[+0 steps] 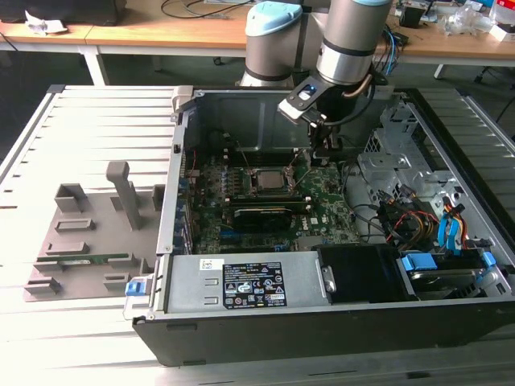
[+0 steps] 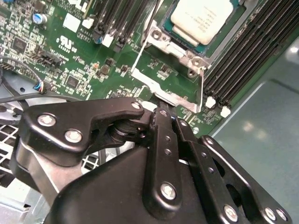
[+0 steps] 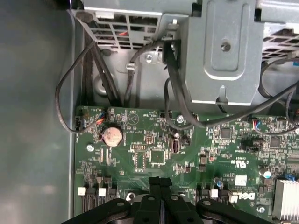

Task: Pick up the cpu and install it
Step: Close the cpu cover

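Observation:
The cpu (image 2: 202, 17), a flat square chip with a pale silvery top, lies in the socket on the green motherboard (image 2: 84, 56). In the exterior view it shows as the small square cpu (image 1: 268, 178) in the middle of the board. My gripper (image 2: 164, 113) is shut, its black fingers (image 3: 154, 186) pressed together with nothing between them. Its tip hangs just over the metal socket frame (image 2: 161, 89), beside the cpu and apart from it. In the exterior view the gripper (image 1: 317, 154) reaches down into the open computer case, to the exterior view's right of the socket.
Black memory slots (image 2: 243, 60) flank the socket. Cables (image 3: 175, 93) and a metal drive cage (image 3: 224, 51) stand to the exterior view's right of the gripper. The case walls (image 1: 181, 161) and the power supply (image 1: 241, 281) hem in the board. A grey fixture tray (image 1: 80, 241) lies at the exterior view's left.

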Robot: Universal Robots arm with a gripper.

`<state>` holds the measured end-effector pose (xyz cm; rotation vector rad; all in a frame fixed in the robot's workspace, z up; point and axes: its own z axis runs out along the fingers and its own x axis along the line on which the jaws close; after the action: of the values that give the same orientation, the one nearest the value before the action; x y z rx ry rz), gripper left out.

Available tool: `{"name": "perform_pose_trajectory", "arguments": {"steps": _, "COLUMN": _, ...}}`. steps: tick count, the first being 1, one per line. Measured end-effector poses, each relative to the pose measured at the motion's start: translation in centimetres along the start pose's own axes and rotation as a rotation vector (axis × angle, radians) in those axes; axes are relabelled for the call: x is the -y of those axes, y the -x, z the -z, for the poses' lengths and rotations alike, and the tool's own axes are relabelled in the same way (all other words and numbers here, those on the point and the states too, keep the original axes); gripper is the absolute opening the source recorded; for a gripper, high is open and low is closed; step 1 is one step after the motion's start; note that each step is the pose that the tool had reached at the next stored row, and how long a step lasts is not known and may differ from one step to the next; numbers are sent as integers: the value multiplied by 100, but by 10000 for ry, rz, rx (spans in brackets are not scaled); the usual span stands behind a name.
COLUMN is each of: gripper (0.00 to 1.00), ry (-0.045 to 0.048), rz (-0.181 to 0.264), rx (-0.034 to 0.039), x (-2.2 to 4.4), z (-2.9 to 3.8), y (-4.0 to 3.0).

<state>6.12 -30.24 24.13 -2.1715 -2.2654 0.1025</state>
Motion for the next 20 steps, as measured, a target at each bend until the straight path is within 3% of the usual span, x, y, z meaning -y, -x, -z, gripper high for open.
{"name": "perform_pose_trajectory", "arguments": {"steps": 11, "gripper": 11, "ry": 0, "rz": 2, "rx": 1, "x": 210, "z": -10, "y": -9}}
{"name": "perform_pose_trajectory", "arguments": {"steps": 20, "gripper": 11, "ry": 1, "rz": 1, "rx": -1, "x": 331, "z": -18, "y": -14}}
